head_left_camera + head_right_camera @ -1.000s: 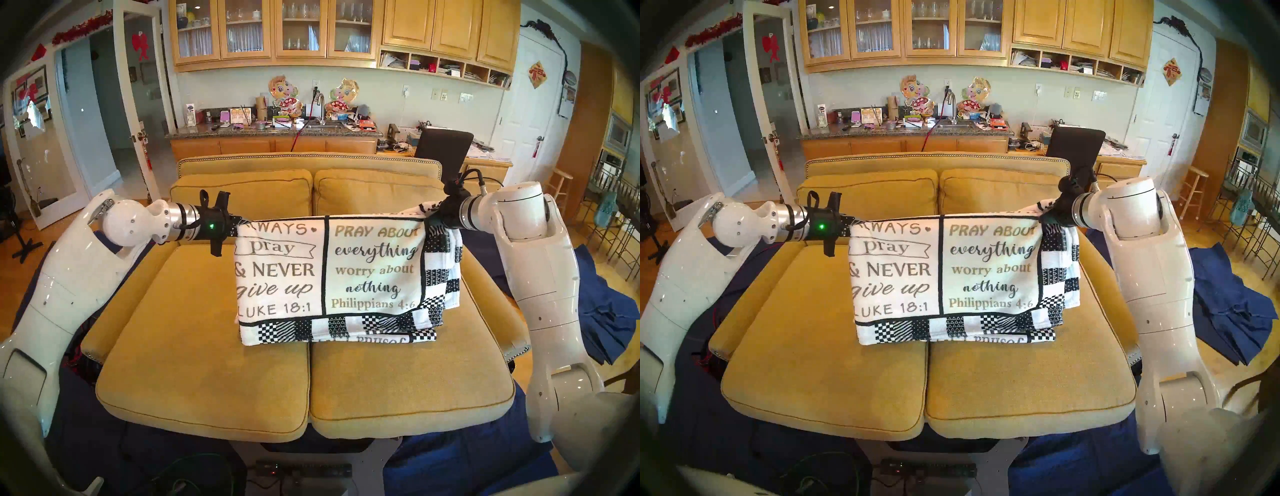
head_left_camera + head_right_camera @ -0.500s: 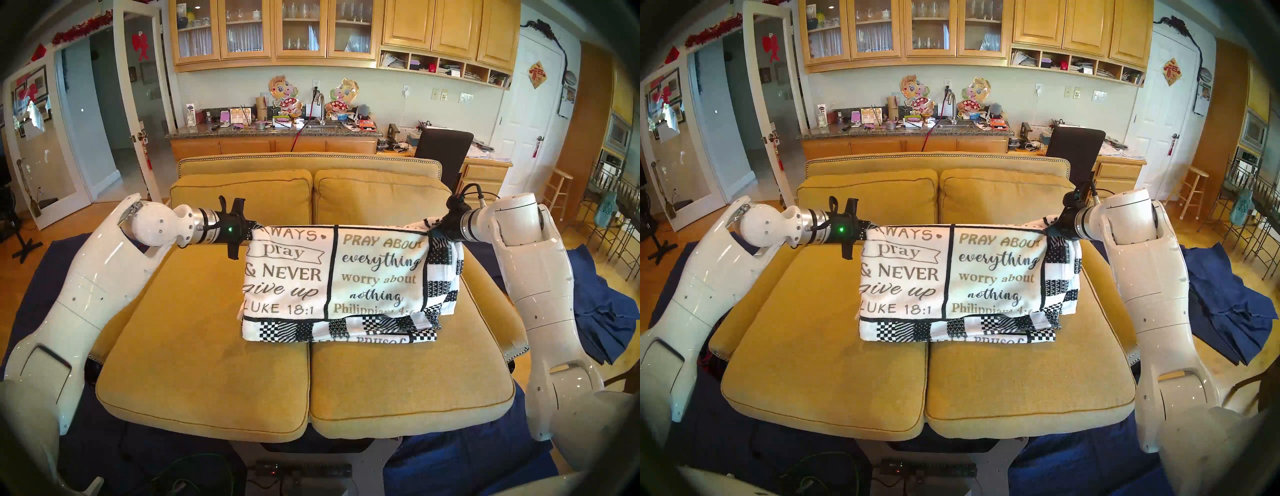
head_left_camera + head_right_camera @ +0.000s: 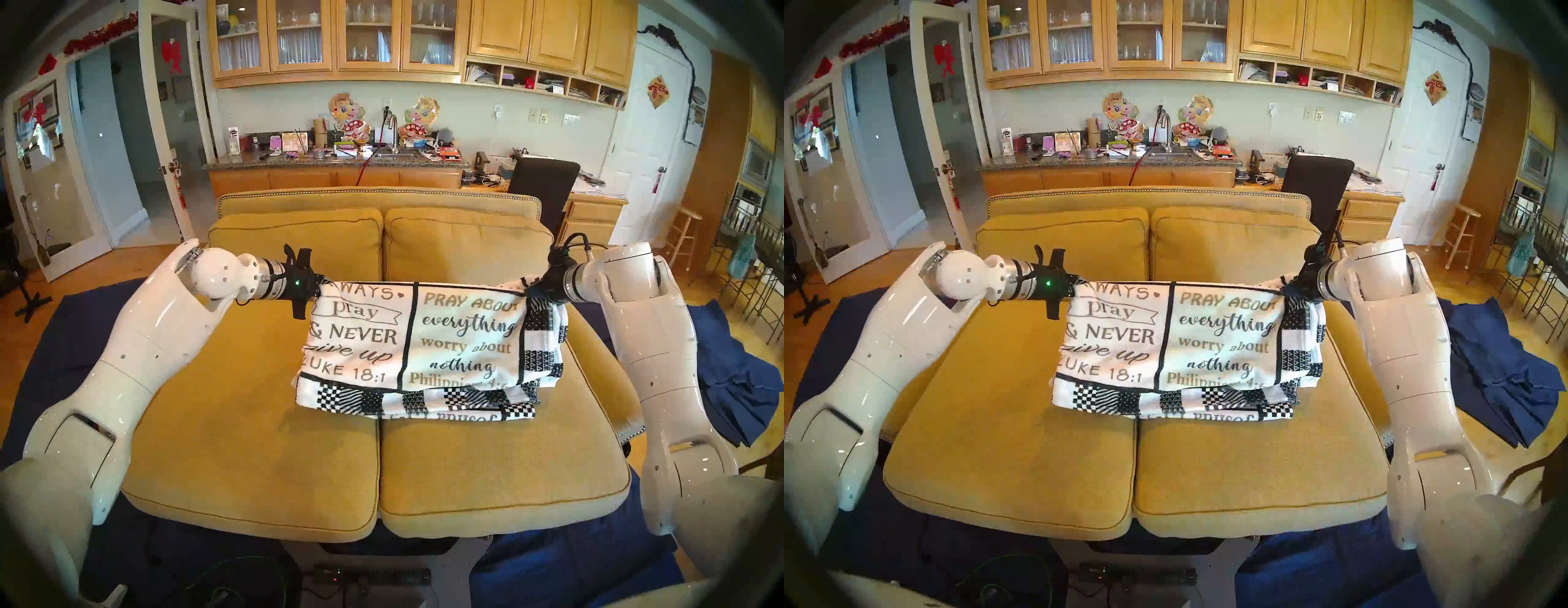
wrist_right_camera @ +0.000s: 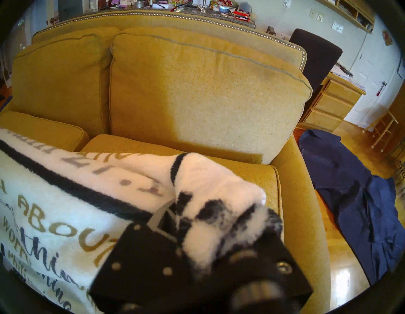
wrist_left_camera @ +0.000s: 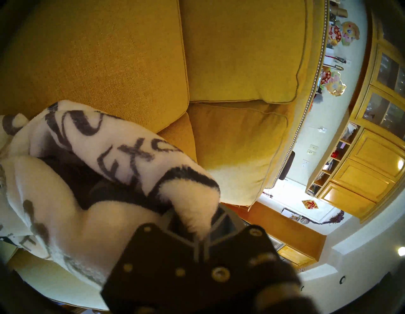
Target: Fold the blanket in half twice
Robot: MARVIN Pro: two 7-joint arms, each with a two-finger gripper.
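From the head's left eye, one blanket (image 3: 407, 348) hangs between two arms over the yellow sofa (image 3: 254, 424), its long axis running nine to three o'clock, lettering upright, lower checkered border lying on the seat cushions. The left gripper (image 3: 321, 285) pinches the top corner at the nine o'clock end, the right gripper (image 3: 527, 289) the three o'clock end; both are clamped on fleece. One navy cloth (image 3: 738, 382) lies on the floor at three o'clock.

The head's right eye gives the same blanket (image 3: 1166, 348) and two arms.

The left wrist view alone shows the left gripper (image 5: 195, 225) closed around a bunched white corner of blanket (image 5: 87, 164).

The right wrist view alone shows the right gripper (image 4: 186, 223) closed on a black-and-white border tuft of blanket (image 4: 54, 208), with the navy cloth (image 4: 355, 197) at three o'clock.
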